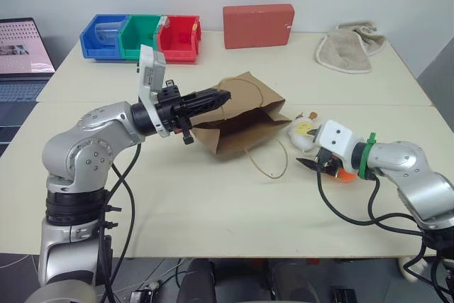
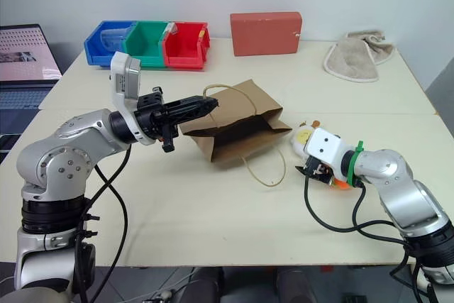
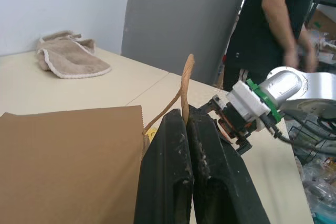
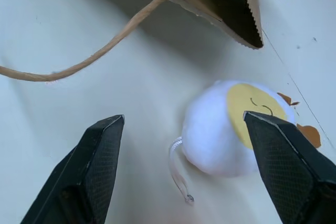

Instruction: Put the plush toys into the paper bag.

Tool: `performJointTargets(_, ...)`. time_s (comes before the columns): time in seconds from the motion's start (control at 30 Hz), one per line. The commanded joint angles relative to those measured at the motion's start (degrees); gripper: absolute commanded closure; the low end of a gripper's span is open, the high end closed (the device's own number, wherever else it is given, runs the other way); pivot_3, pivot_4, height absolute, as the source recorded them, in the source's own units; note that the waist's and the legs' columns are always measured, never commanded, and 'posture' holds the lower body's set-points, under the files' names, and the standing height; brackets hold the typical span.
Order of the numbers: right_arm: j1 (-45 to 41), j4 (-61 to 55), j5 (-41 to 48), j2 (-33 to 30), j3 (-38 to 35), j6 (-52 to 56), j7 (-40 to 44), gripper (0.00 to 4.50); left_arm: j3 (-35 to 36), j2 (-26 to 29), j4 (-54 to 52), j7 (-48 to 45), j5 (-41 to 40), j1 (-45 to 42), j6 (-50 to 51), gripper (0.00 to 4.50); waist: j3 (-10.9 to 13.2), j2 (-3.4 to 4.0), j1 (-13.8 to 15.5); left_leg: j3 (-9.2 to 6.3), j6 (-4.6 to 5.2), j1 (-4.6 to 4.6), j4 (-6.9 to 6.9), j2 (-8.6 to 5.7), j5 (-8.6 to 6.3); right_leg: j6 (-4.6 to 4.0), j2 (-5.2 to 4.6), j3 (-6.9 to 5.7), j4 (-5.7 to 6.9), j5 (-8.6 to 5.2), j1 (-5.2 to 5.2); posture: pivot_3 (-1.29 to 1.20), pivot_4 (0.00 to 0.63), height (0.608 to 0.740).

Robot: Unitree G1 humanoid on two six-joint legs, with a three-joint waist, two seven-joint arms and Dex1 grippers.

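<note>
On the cream table (image 1: 177,211), left claw (image 1: 225,96) pinches the paper bag (image 1: 245,122) handle, right claw (image 4: 181,166) gapes; a person, blurred, stands beyond.

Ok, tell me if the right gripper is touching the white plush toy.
Apart. The right wrist view shows the right gripper open, table visible between the white plush toy and the left finger.

The right hand (image 1: 317,163) and its wrist are covering most of the orange toy (image 1: 345,174), leaving just a sliver showing. The same wrist is hiding part of the white toy (image 1: 303,133). The inside of the paper bag (image 1: 245,122) is lying in shadow, so its contents cannot be told. The picture's edge is cutting off the laptop (image 1: 21,58) at the left. In the left wrist view, the person (image 3: 273,24) is appearing blurred and cropped at the top.
</note>
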Motion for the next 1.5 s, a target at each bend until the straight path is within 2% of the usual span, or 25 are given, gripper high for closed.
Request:
performJointTargets(0.03,-1.7,4.3,-6.7,1.1,2.5,-6.6,-2.8,0.71,0.9,-0.1,-2.4,0.2,-1.0,-0.4,-0.4,4.50,0.0,0.00,0.0,0.00,0.00,-0.01,0.00,0.00,0.00,0.00,0.00,0.00,0.00,0.00,0.00,0.00,0.150,0.740)
performJointTargets(0.07,-2.1,6.1,-8.5,1.8,3.4,-8.1,-3.8,0.71,0.8,-0.2,-2.5,0.3,-0.9,-0.3,-0.5,4.50,0.0,0.00,0.0,0.00,0.00,0.00,0.00,0.00,0.00,0.00,-0.01,0.00,0.00,0.00,0.00,0.00,0.150,0.740)
performJointTargets(0.17,-3.1,10.5,-12.1,3.5,4.2,-10.5,-5.8,1.33,1.0,-0.1,-2.5,0.4,-0.9,-0.4,-0.4,4.50,0.0,0.00,0.0,-0.02,-0.01,0.01,0.00,0.00,0.00,0.00,0.00,-0.02,0.02,0.01,0.00,0.00,0.150,0.740)
performJointTargets(0.43,-4.3,14.0,-16.5,5.6,2.6,-14.6,-7.4,4.27,1.0,-0.1,-2.3,0.5,-0.7,-0.6,-0.5,4.50,0.0,0.00,0.1,-0.03,-0.01,0.02,0.02,0.00,0.01,0.00,-0.01,-0.03,0.05,0.01,0.02,0.00,0.150,0.740)
performJointTargets(0.47,-4.5,13.7,-15.9,5.4,1.8,-14.5,-6.7,4.46,1.1,-0.1,-2.3,0.5,-0.7,-0.7,-0.5,4.50,0.0,0.00,0.1,-0.03,-0.01,0.02,0.02,0.00,0.01,0.00,-0.01,-0.02,0.05,0.01,0.02,0.00,0.150,0.740)
performJointTargets(0.57,-5.1,11.0,-11.7,3.6,-2.2,-11.9,-2.7,4.46,1.4,-0.1,-2.0,0.7,-0.8,-1.1,-0.5,4.50,0.0,0.00,0.1,-0.04,-0.01,0.02,0.04,-0.01,0.01,0.00,-0.01,-0.03,0.08,0.02,0.03,0.00,0.150,0.740)
performJointTargets(0.7,-5.8,0.3,2.3,-5.2,-10.3,-5.0,13.3,4.46,1.7,0.1,-1.6,0.8,-0.9,-1.7,-0.5,4.50,0.1,0.12,0.3,-0.04,-0.01,-0.01,0.03,-0.04,0.01,0.02,-0.05,-0.02,0.08,0.03,0.02,0.00,0.150,0.740)
performJointTargets(0.8,-5.8,-3.8,8.1,-9.5,-12.8,-1.5,18.8,4.46,1.8,0.2,-1.4,0.6,-1.0,-1.9,-0.6,4.50,0.1,0.10,0.3,-0.13,0.00,0.00,0.00,-0.02,0.00,0.02,-0.05,-0.13,0.08,0.03,0.04,0.00,0.150,0.740)
performJointTargets(0.87,-7.2,-8.2,15.2,-12.8,-15.2,2.0,24.5,4.46,1.8,0.3,-1.2,0.4,-0.9,-2.0,-0.6,4.50,0.1,0.09,0.3,-0.20,0.00,0.06,-0.02,0.01,0.00,0.01,-0.02,-0.20,0.05,0.02,0.13,0.00,0.150,0.740)
performJointTargets(0.93,-9.9,-11.7,21.1,-12.8,-15.3,5.2,26.7,4.46,1.7,0.3,-1.0,0.2,-0.8,-2.3,-0.7,4.50,0.1,0.09,0.1,-0.18,0.00,0.06,-0.01,0.00,0.00,0.01,-0.03,-0.18,0.03,0.02,0.14,0.00,0.150,0.740)
performJointTargets(1.0,-14.2,-13.0,23.4,-8.4,-12.2,8.3,23.9,4.46,1.5,0.3,-0.9,-0.2,-0.8,-2.5,-0.7,4.50,0.1,0.09,-0.2,-0.10,0.00,0.09,0.00,0.00,0.00,0.01,-0.03,-0.11,0.04,0.02,0.15,0.00,0.150,0.740)
performJointTargets(1.07,-17.6,-12.4,22.0,-3.5,-7.8,9.6,20.6,4.46,1.5,0.2,-0.9,-0.5,-0.9,-2.9,-0.7,4.50,0.1,0.07,-0.6,-0.08,0.00,0.20,0.03,0.03,0.00,0.01,-0.02,-0.11,0.04,0.02,0.22,0.00,0.150,0.740)
performJointTargets(1.2,-20.7,-8.2,15.5,1.9,-1.0,6.7,17.2,4.46,1.3,0.3,-1.2,-1.2,-1.2,-3.1,-0.4,4.50,0.1,0.05,-0.3,-0.09,-0.01,0.18,0.06,0.00,0.01,0.02,-0.02,-0.10,0.03,0.02,0.22,0.00,0.150,0.740)
performJointTargets(1.33,-24.6,1.1,6.5,11.1,7.4,1.6,11.3,4.46,1.4,-0.2,-1.7,-0.7,-1.4,-3.1,-0.4,4.50,0.1,0.03,0.0,-0.10,-0.01,0.14,0.05,0.00,0.01,0.02,-0.03,-0.12,0.04,0.03,0.18,0.00,0.150,0.740)
performJointTargets(1.5,-26.8,8.1,-2.0,18.6,12.6,-3.0,5.8,4.46,1.9,-0.4,-2.2,-0.2,-2.5,-3.0,0.1,4.50,0.1,0.04,0.1,-0.17,-0.01,0.04,0.01,0.00,0.01,0.01,-0.03,-0.18,0.19,0.04,0.02,0.00,0.150,0.740)
